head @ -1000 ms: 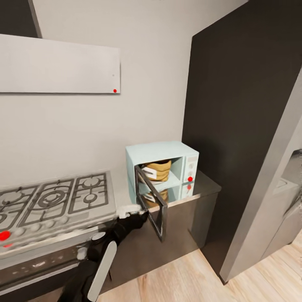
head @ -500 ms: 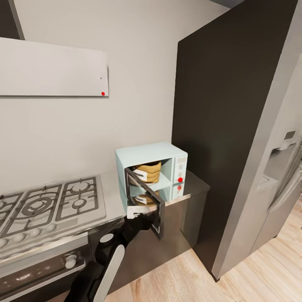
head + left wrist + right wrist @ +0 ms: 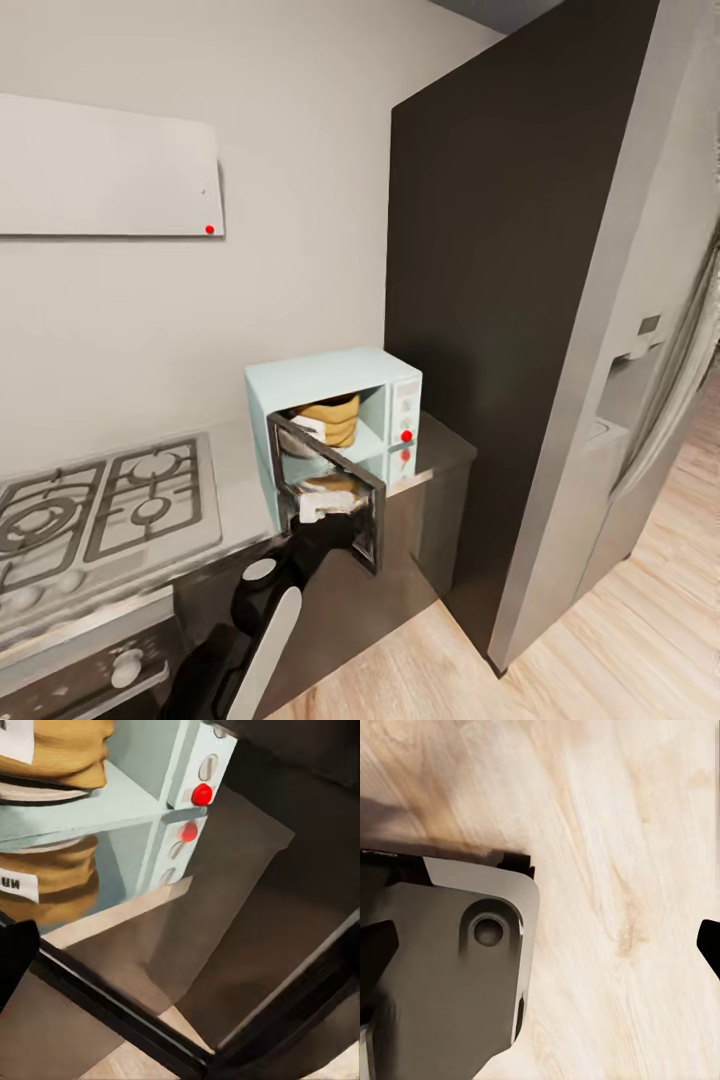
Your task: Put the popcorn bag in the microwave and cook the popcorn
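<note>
Grey counter (image 3: pixel 445 450) carries your microwave (image 3: pixel 330 375); popcorn bag (image 3: pixel 330 418) inside, label unreadable. Left hand (image 3: pixel 325 507) at the open door's (image 3: pixel 330 480) edge, grip unclear; right hand's fingers (image 3: pixel 711 941) spread.

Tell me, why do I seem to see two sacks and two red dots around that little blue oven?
Head view: the glossy countertop mirrors the microwave, doubling its red knob. Left wrist view: the popcorn bag repeats as a dimmer reflection below, seen through the dark glass door. Right wrist view: soft shadow on pale floor.
</note>
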{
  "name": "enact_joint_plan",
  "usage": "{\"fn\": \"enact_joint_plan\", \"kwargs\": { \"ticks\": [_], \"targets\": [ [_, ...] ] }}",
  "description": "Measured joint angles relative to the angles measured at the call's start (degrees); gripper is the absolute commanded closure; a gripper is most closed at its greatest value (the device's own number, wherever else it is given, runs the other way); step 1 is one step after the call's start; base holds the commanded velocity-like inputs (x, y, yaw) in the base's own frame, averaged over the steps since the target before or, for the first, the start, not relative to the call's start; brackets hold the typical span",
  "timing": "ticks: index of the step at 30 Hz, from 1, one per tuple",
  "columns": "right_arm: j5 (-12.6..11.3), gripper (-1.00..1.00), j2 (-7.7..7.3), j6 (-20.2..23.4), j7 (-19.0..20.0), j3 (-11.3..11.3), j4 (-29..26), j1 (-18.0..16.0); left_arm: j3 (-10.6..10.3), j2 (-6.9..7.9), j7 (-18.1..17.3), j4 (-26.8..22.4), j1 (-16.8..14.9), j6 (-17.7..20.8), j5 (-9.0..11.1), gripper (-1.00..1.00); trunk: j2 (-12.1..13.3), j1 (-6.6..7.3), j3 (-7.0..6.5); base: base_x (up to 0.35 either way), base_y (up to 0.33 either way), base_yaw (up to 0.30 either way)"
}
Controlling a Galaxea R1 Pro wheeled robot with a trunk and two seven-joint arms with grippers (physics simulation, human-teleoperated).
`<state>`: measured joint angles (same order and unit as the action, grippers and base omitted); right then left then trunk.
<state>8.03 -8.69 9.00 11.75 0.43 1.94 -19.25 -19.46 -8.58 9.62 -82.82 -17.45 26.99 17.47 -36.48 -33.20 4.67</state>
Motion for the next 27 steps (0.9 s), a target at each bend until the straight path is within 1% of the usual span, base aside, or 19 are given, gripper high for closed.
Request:
{"fn": "enact_joint_plan", "kwargs": {
  "ticks": [1,2,4,9,18,27],
  "targets": [
    [0.0,-1.0,0.0,0.0,0.0,0.0,0.0,0.0,-1.1,0.07,0.1,0.0,0.0,0.0,0.0,-1.0,0.0,0.0,-0.07,0.28,0.0,-0.168],
    [0.0,-1.0,0.0,0.0,0.0,0.0,0.0,0.0,-2.7,0.08,0.1,0.0,0.0,-0.1,0.8,-1.0,0.0,0.0,-0.13,0.281,0.0,-0.168],
    [0.0,-1.0,0.0,0.0,0.0,0.0,0.0,0.0,-3.5,0.22,0.2,0.0,0.0,-0.2,0.9,-1.0,0.0,0.0,-0.26,0.281,0.0,-0.168],
    [0.0,-1.0,0.0,0.0,0.0,0.0,-0.1,0.0,-3.9,0.3,0.2,0.0,0.0,-0.2,0.8,-1.0,0.0,0.0,-0.6,0.281,0.0,-0.168],
    [-0.1,-1.0,-0.01,0.0,0.0,0.0,0.0,0.0,-3.9,0.3,0.3,0.1,0.0,-0.2,0.6,-1.0,0.0,0.0,-1.2,0.258,0.0,-0.168],
    [-0.1,-1.0,-0.08,0.0,0.0,0.0,-0.1,0.0,-3.6,0.3,0.7,0.0,0.0,-0.2,0.9,-1.0,0.0,0.0,-1.35,0.242,0.0,-0.027]
  ]
}}
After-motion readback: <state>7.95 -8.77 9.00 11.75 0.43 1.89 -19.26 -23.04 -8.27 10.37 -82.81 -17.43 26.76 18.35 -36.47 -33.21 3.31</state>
